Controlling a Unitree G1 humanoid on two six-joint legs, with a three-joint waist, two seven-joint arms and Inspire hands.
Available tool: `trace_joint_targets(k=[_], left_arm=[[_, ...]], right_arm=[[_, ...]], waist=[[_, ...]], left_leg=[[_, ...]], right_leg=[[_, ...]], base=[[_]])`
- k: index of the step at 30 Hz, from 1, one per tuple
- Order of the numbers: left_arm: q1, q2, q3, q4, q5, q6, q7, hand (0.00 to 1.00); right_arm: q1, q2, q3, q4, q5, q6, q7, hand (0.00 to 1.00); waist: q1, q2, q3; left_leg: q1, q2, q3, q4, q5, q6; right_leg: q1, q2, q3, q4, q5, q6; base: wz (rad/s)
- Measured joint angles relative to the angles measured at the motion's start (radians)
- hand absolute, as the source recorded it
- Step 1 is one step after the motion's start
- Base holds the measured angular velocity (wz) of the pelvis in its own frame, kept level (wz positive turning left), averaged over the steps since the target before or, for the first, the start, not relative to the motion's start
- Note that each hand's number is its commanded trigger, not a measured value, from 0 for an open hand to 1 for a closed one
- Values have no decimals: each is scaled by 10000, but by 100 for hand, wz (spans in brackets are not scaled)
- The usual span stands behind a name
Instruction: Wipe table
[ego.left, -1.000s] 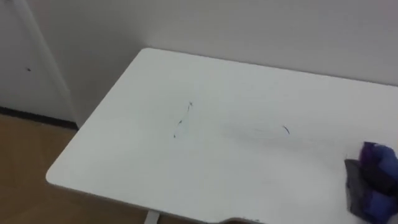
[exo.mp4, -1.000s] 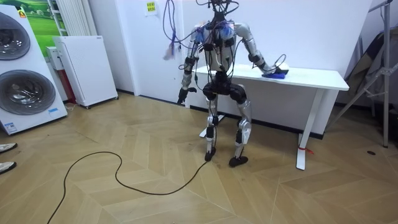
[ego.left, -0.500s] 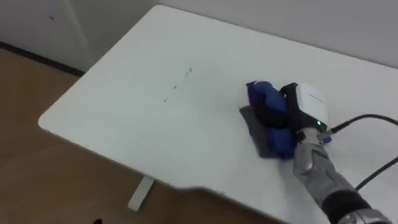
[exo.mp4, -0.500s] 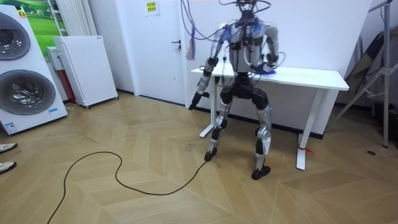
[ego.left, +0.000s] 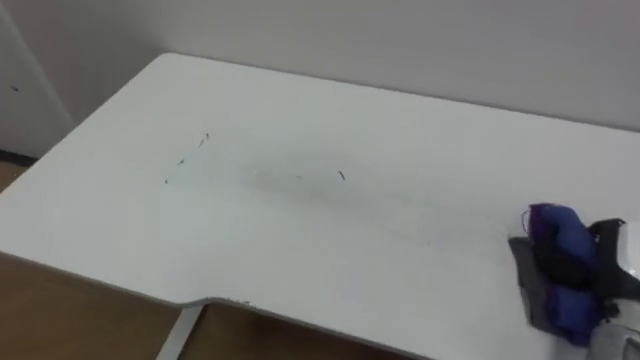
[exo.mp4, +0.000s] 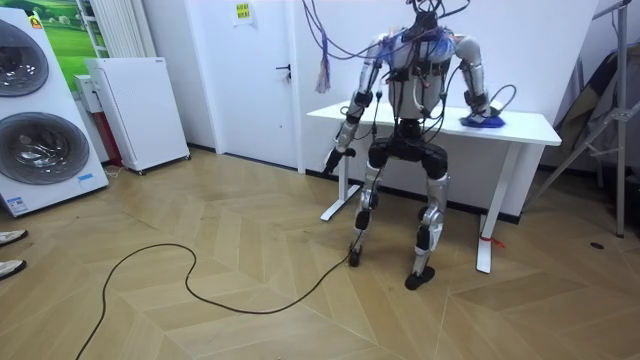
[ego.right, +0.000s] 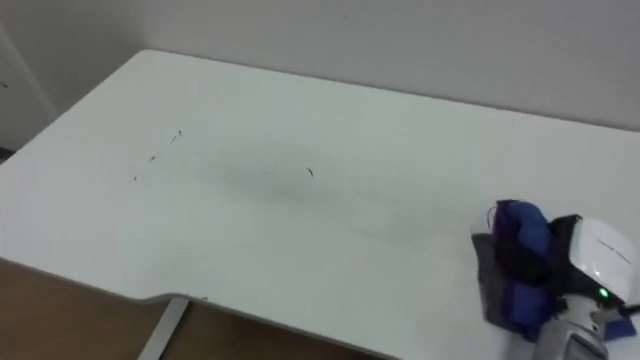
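Right hand (ego.right: 590, 262) down at the near right of the table (ego.right: 330, 110), fingers curled into the bunched blue and grey cloth (ego.right: 510, 270), holding it on the white top; left hand (exo.mp4: 333, 160) hangs by the table's end, its fingers too small to read; thin dark marks (ego.right: 309, 172) sit well left of the cloth; plain wall (ego.right: 400, 40) behind; robot stands at the table's front, washing machine (exo.mp4: 35, 130) and white cabinet (exo.mp4: 140, 110) well off on the room view's left.

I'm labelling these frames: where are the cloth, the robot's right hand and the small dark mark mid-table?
cloth (ego.right: 522, 228), right eye view, its upper blue fold.
right hand (ego.right: 598, 252), right eye view, its white back.
dark mark (ego.right: 310, 172), right eye view, the stroke itself.
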Motion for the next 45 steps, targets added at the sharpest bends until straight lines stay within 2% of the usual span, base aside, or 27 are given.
trace_joint_targets(k=[1, 2, 3, 5, 8, 10, 11, 12, 14, 16, 17, 18, 20, 22, 25, 28, 30, 32, 33, 34, 35, 36, 38, 42, 43, 44, 45], left_arm=[[37, -31, -3, 62, 6, 14, 0, 0], [-43, -49, -3, 67, 2, 121, -2, 0], [-42, -44, 15, 61, -62, 201, -2, 0], [-62, -46, -5, 43, -101, 389, -1, 0], [65, -30, 15, -255, -163, 677, -3, 0], [185, -27, 74, -474, -310, 761, -8, 0], [218, -16, 117, -607, -305, 752, -7, 0], [252, 22, 129, -633, -291, 708, -5, 0], [105, 31, 182, -622, -251, 616, -5, 0], [11, 54, 463, -618, -160, 439, 10, 0], [-93, 120, 629, -616, -59, 366, 17, 0], [-133, 148, 749, -619, -7, 284, 115, 0], [-157, 163, 758, -611, -15, 270, 226, 0], [-255, 169, 707, -594, -119, 277, 235, 0], [-349, 161, 494, -497, -296, 284, 248, 0], [-537, 64, 76, -228, -304, 278, 251, 0], [-777, 9, -173, 70, -289, 272, 181, 0], [-840, -72, -200, 85, -277, 287, 83, 0], [-860, -96, -220, -5, -272, 320, -13, 0], [-880, -96, -239, -13, -272, 340, -49, 0], [-816, -77, -262, -17, -273, 389, -96, 0], [-669, -38, -259, -95, -245, 456, -131, 0], [-256, 46, -170, -240, -265, 565, -235, 0], [139, 147, 38, -186, -283, 736, -474, 0], [179, 174, 43, -161, -288, 728, -492, 0], [322, 263, 48, -109, -286, 715, -520, 0], [328, 386, 66, -107, -278, 694, -520, 0]], right_arm=[[-203, 22, 221, -130, -133, 40, 96, 100], [-574, 264, 713, -364, -509, 54, 222, 100], [-797, 461, 1243, -605, -876, -79, 327, 100], [-987, 740, 1724, -749, -1179, -259, 365, 100], [-996, 774, 2120, -815, -1126, -406, 308, 100], [-885, 772, 2056, -611, -943, -634, 2, 100], [-660, 764, 1979, -476, -821, -791, -254, 100], [-423, 761, 1816, -167, -683, -996, -652, 100], [124, 739, 1223, 40, -639, -1182, -1177, 100], [714, 652, 604, 195, -589, -1203, -1621, 100], [1071, 547, 157, 257, -607, -1215, -1822, 100], [1263, 372, -189, 478, -601, -1249, -2029, 100], [1585, 49, -578, 719, -551, -1246, -2257, 100], [1620, -177, -659, 832, -182, -1141, -2308, 100], [1254, -110, -483, 975, 187, -868, -2139, 100], [376, 128, 34, 833, 118, -46, -1510, 100], [-757, 479, 911, 764, -379, 264, -755, 100], [-1668, 540, 1758, 630, -871, 275, -162, 100], [-2369, 535, 2151, 629, -970, 255, 156, 100], [-2685, 534, 2256, 630, -967, 246, 267, 100], [-3227, 531, 2376, 633, -936, 189, 479, 100], [-3617, 521, 2384, 629, -957, 60, 627, 100], [-3798, 329, 2379, 565, -944, -34, 618, 100], [-3137, -592, 2283, 1913, -207, -101, 499, 100], [-2882, -625, 1962, 2090, 282, -383, 346, 100], [-2314, -673, 1404, 2248, 585, -563, 50, 100], [-1897, -742, 842, 2410, 969, -688, -84, 100]], waist=[[195, 76, 31], [557, 216, -38], [675, 351, -13], [822, 424, -37], [850, 351, -49], [629, 209, -64], [351, 106, -67], [-112, -7, -74], [-661, -150, -47], [-825, -277, -148], [-932, -306, -200], [-1055, -358, -205], [-1148, -308, -245], [-1078, -255, -261], [-988, -212, -257], [-387, -123, -244], [98, -111, -228], [441, -100, -206], [596, -151, -108], [709, -122, -50], [981, -72, -8], [1152, -64, -19], [1156, -107, -27], [1110, -360, -53], [998, -382, -55], [633, -442, -84], [392, -476, -91]], left_leg=[[21, -246, -17, -110, -75, 106], [59, -439, -125, -286, -113, 203], [62, -481, -138, -478, -89, 230], [54, -590, -109, -805, 11, 287], [125, -685, -124, -918, 14, 308], [153, -746, -150, -958, 25, 329], [160, -793, -233, -941, 28, 341], [212, -889, -423, -937, 30, 354], [395, -972, -435, -939, -15, 483], [517, -1026, -393, -946, -92, 588], [541, -1029, -387, -946, -160, 617], [535, -1033, -385, -954, -211, 649], [534, -1031, -446, -947, -262, 718], [511, -1026, -498, -959, -285, 761], [435, -983, -693, -976, -264, 797], [314, -895, -832, -960, -255, 800], [27, -902, -1395, -944, -216, 754], [-245, -897, -1802, -958, -119, 669], [-354, -887, -2034, -997, -31, 604], [-379, -889, -2126, -1054, 23, 572], [-388, -900, -2288, -1197, 139, 513], [-407, -921, -2359, -1385, 295, 485], [-441, -973, -2485, -1530, 449, 458], [-379, -1097, -2684, -1692, 563, 468], [-351, -1109, -2737, -1700, 562, 469], [-343, -1169, -2875, -1699, 563, 470], [-330, -1203, -2837, -1696, 563, 471]], right_leg=[[-158, 46, 237, -20, 83, -25], [-454, 193, 608, -129, 285, -79], [-600, 243, 711, -247, 434, -108], [-707, 247, 830, -412, 577, -34], [-647, 183, 802, -453, 609, 13], [-624, 114, 779, -407, 599, 43], [-523, 63, 697, -413, 595, 50], [-253, -27, 485, -503, 567, 104], [97, -128, 447, -502, 572, 165], [325, -168, 438, -732, 599, 311], [550, -146, 267, -1040, 669, 436], [720, -114, 135, -1344, 775, 528], [926, -9, 109, -1773, 1041, 583], [892, 84, 108, -2026, 1305, 558], [867, 302, 75, -2318, 1623, 419], [552, 553, 38, -2395, 1880, 184], [202, 771, -108, -2386, 2013, -26], [18, 869, -304, -2393, 2001, -130], [-12, 897, -500, -2393, 1948, -219], [-9, 898, -605, -2407, 1915, -260], [-15, 922, -693, -2466, 1864, -302], [-52, 911, -737, -2484, 1800, -315], [-8, 856, -916, -2498, 1674, -262], [189, 748, -974, -2445, 1503, -147], [288, 747, -1051, -2463, 1502, -145], [501, 736, -1231, -2558, 1485, -119], [614, 715, -1196, -2599, 1450, -62]], base=[[-105], [-94], [-74], [-16], [3], [10], [41], [54], [52], [10], [-8], [-5], [-10], [-32], [-28], [-50], [-33], [20], [41], [49], [44], [44], [60], [45], [49], [60], [53]])
